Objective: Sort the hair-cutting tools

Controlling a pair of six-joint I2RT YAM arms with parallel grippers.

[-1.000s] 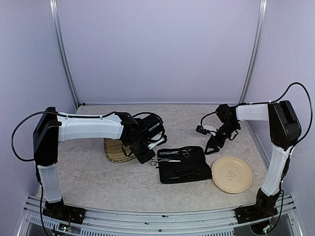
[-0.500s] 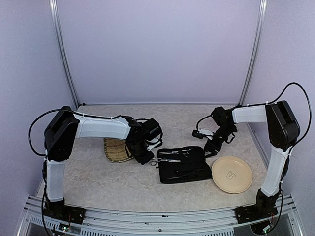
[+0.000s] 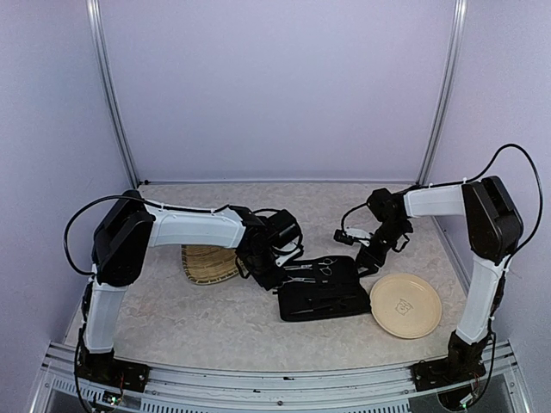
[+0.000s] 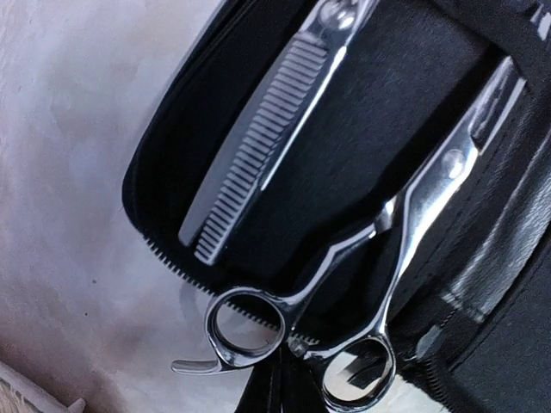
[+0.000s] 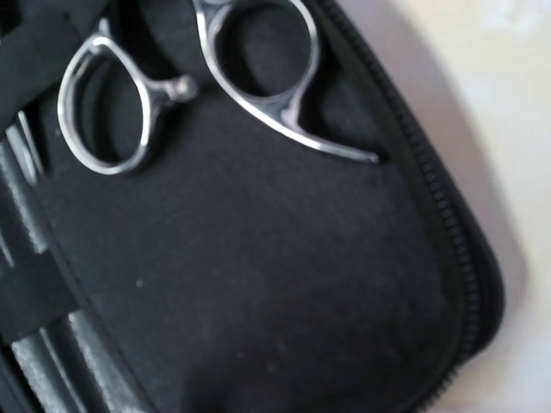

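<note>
Left wrist view: the left gripper (image 4: 280,385) had its fingers clenched together at bottom centre, tips against the plain scissors (image 4: 448,168) where the two ring handles met; whether they pinched the metal could not be told. Those rings overhung the edge of the open black case (image 4: 370,120), with the blades lying on it toward the upper right. The toothed scissors (image 4: 258,146) lay on the case just up and left. In the right wrist view no fingers showed. From above, the right gripper (image 3: 372,261) hovered at the case's upper right corner, its finger state impossible to tell. The woven tray (image 3: 207,262) sat left of the case, the plate (image 3: 405,305) to its right.
</note>
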